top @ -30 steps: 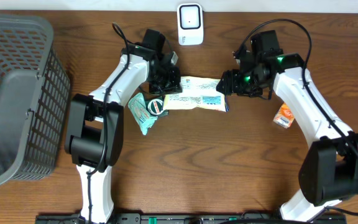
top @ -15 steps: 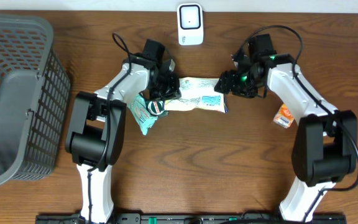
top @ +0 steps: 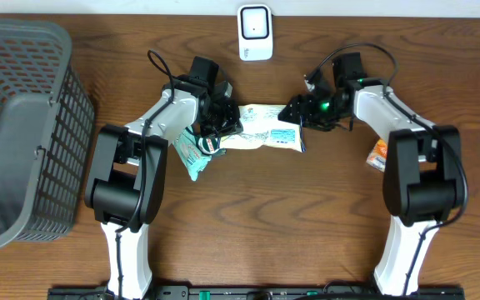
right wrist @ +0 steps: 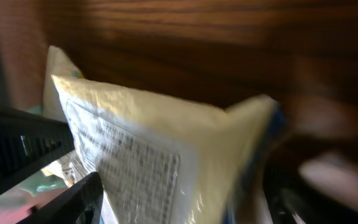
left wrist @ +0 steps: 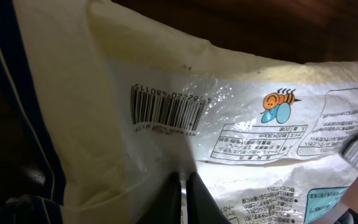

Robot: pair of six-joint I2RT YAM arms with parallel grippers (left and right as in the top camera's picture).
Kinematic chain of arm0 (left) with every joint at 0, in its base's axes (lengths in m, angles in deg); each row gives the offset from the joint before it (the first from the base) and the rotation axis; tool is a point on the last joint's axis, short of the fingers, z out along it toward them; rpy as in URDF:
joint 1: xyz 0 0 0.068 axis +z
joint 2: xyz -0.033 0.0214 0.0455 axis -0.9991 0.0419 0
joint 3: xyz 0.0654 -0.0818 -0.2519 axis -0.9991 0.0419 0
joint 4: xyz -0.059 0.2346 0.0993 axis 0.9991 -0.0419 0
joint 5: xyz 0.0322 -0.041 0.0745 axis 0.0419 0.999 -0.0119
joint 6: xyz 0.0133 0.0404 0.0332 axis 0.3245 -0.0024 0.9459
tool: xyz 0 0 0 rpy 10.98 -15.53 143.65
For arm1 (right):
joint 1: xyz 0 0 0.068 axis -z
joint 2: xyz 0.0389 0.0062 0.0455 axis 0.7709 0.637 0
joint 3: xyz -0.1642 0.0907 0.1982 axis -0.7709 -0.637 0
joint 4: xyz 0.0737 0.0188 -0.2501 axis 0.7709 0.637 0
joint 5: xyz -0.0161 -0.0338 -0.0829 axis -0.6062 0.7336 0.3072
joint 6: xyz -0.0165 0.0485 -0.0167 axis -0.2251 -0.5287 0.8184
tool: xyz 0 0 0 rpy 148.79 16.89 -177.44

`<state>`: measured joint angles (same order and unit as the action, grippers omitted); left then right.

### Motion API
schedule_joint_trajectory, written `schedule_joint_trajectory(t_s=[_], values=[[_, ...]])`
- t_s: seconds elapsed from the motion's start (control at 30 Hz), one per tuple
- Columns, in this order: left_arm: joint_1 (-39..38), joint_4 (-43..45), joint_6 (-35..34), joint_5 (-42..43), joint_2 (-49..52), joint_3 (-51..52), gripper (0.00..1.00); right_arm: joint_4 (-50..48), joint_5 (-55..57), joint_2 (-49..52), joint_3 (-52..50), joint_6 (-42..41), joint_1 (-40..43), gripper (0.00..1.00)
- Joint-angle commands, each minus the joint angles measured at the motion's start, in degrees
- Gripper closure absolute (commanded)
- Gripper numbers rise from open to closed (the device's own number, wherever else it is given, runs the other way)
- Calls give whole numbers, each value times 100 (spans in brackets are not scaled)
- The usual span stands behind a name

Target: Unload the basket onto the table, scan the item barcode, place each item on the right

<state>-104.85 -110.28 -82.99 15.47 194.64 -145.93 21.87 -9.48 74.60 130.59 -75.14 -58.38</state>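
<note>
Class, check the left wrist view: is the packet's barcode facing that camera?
Yes, the barcode shows in full on the pale yellow packet, left of the bee logo.

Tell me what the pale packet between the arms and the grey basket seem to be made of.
The packet is probably thin glossy plastic film; it wrinkles and glints around the barcode. The basket is likely matte grey moulded plastic, judging by its even lattice walls.

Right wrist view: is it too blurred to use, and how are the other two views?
Right wrist: motion-blurred, print on the package unreadable, the frame's right side smeared. Left wrist: sharp, the barcode legible, with glare on the film beside it and dark edges. Overhead: evenly lit and sharp.
</note>
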Motion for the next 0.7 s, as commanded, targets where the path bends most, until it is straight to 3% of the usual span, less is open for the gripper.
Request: schedule_joint_trajectory(t_s=[0.0,0.13,0.33,0.4,0.6,0.67], values=[[-46,-273,-50,-426,350,378,93,-249,-953,382,61,96,-31,26],[-46,-271,-48,-426,350,378,93,-459,-1123,625,61,70,-131,35],[-46,-269,-48,-426,350,378,92,-455,-1123,706,61,70,-289,56],[-46,-269,-48,-422,350,376,93,-452,-1123,706,61,66,-286,69],[-4,-411,11,-337,138,205,93,-374,-1174,684,61,31,-168,97],[42,-470,87,-339,-85,155,93,-350,-1300,664,61,39,-111,99]])
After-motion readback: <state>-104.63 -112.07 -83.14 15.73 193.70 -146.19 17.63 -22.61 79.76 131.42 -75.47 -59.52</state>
